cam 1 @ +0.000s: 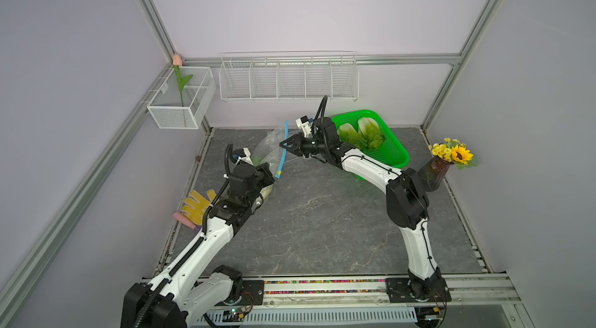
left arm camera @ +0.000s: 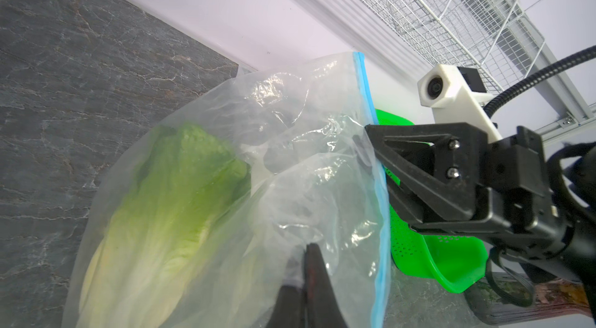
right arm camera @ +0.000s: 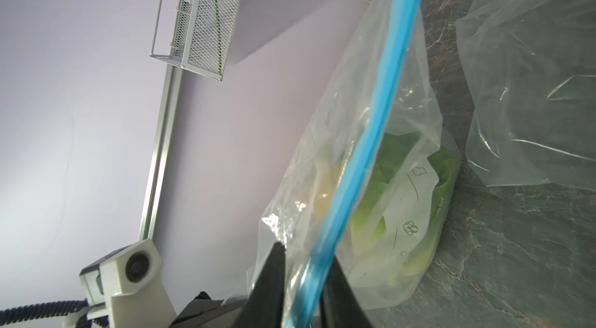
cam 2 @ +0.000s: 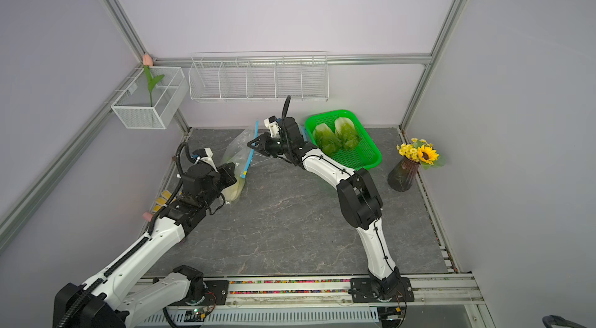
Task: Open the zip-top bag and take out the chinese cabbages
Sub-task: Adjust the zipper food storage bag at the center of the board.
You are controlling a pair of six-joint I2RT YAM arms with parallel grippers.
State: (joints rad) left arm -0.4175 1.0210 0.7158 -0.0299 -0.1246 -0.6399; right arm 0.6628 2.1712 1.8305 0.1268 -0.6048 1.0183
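The clear zip-top bag (cam 1: 267,149) (cam 2: 237,149) stands raised at the back left of the table, its blue zip strip (cam 1: 283,157) (right arm camera: 380,110) running upward. One chinese cabbage (left arm camera: 167,200) (right arm camera: 383,210) lies inside it. Two more cabbages (cam 1: 348,136) (cam 2: 346,134) rest in the green basket (cam 1: 398,157) (cam 2: 371,157). My left gripper (left arm camera: 308,245) (cam 2: 233,171) is shut, pinching the bag's film near its mouth. My right gripper (cam 1: 282,144) (right arm camera: 306,252) is closing on the blue zip strip at the bag's mouth edge.
A yellow glove (cam 1: 196,203) and a pink block (cam 1: 183,218) lie at the table's left edge. A dark vase of yellow flowers (cam 1: 433,173) stands at the right. A wire rack (cam 1: 288,79) and a mesh box holding a tulip (cam 1: 180,100) hang on the walls.
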